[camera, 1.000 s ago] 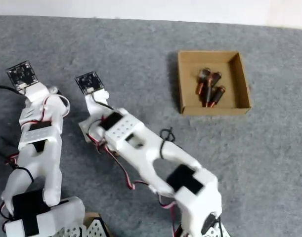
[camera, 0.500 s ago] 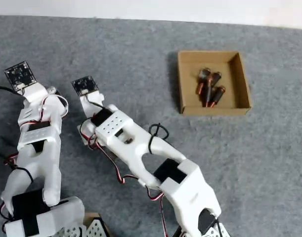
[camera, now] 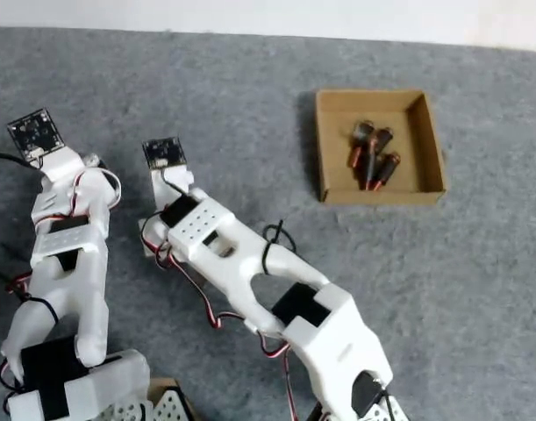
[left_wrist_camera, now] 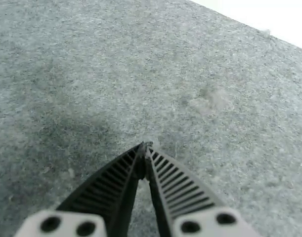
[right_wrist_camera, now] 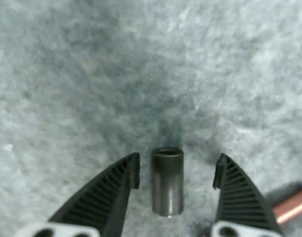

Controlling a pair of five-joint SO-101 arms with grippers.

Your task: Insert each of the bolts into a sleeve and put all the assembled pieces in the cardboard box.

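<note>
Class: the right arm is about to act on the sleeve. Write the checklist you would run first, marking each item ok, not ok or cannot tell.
1. The right tool is open: ok, jaws stand apart.
2. The sleeve sits between them: ok, lying on the mat, touching neither.
3. A bolt is at hand: ok, a copper one lies just outside one finger.
4. The left tool is ready to take it: not ok, shut over bare mat.
5. The cardboard box has room: ok, three assembled pieces inside, floor partly bare.
</note>
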